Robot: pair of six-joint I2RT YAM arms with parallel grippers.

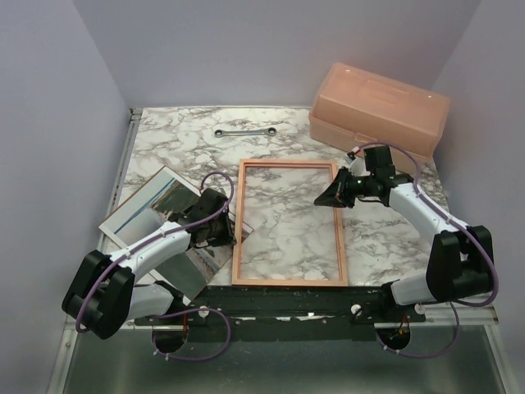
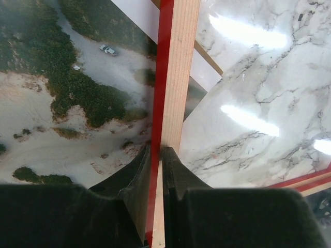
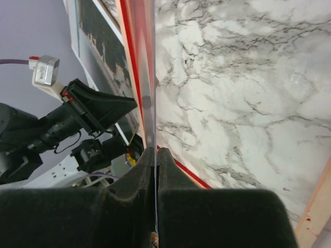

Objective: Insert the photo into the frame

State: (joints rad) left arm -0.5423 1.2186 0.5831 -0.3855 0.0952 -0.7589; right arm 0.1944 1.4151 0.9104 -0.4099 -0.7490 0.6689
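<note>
Marble table [image 1: 164, 144] with a pink plastic box [image 1: 381, 107] at the back right. The frame [image 1: 287, 283] sits in the middle, pale wood side up. The photo [image 1: 148, 205] lies on the table just left of it, outside the frame, one corner reaching the left rail. The left pincer [image 2: 156, 152] is clamped on that left rail, and the right pincer [image 3: 155, 152] is pinched shut on what looks like a thin clear pane [image 3: 150, 77] at the right rail. Small wrench [image 1: 244, 131] at the back

Bright, even light overhead; white glare streaks cross the marble table [image 2: 289, 77] at two o'clock, left gripper [image 2: 158, 151] at six o'clock blurs.
</note>
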